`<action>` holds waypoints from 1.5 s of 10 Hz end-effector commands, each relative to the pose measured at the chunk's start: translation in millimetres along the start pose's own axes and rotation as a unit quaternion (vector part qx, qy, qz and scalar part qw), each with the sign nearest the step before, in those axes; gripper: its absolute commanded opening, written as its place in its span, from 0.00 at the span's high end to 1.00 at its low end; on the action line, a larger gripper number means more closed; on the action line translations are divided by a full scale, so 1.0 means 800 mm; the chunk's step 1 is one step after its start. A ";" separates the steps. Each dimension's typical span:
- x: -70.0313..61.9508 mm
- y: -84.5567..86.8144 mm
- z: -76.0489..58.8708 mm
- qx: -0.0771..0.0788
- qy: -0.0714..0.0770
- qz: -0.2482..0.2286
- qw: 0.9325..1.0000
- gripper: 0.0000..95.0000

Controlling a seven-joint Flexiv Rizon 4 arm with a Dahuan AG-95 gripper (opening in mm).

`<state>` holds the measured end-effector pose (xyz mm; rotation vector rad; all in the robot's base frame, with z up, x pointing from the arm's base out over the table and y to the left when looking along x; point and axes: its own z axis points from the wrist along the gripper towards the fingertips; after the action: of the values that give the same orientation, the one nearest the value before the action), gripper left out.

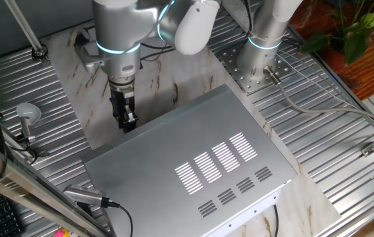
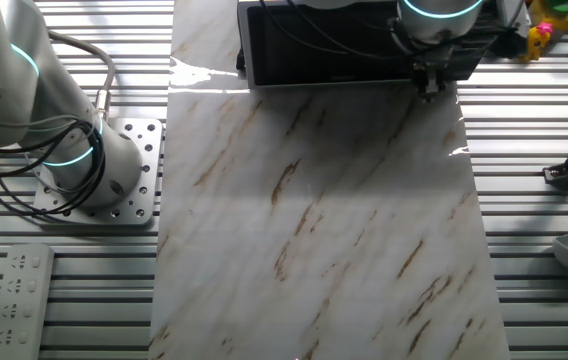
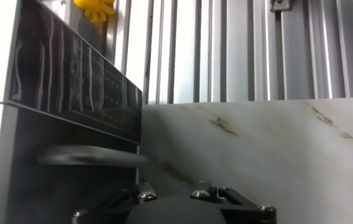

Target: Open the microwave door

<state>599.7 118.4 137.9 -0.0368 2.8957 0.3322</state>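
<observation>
The microwave [image 1: 193, 168] sits at one end of the marble table [image 2: 324, 220], its door [image 2: 324, 50] looking shut. We hang our gripper [image 1: 126, 118] just before the door's edge, presumably to catch it. The jaws stand partly open. No writing is legible.

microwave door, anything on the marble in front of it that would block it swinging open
Nothing visible does. The microwave door faces a bare stretch of marble slab, and the claw hangs right at the door's front near one end. The power strip, ladle and other bits lie off the slab on the slatted table.
</observation>
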 end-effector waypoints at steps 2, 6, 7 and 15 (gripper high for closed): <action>0.001 0.001 0.002 0.000 -0.001 0.001 1.000 0.60; 0.001 0.001 0.002 0.010 0.008 -0.019 1.000 0.60; 0.001 0.001 0.002 0.009 0.009 -0.026 1.000 0.60; 0.000 0.004 0.004 -0.028 -0.001 -0.011 1.000 0.60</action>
<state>599.9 122.4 136.6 -0.0780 2.8807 0.4097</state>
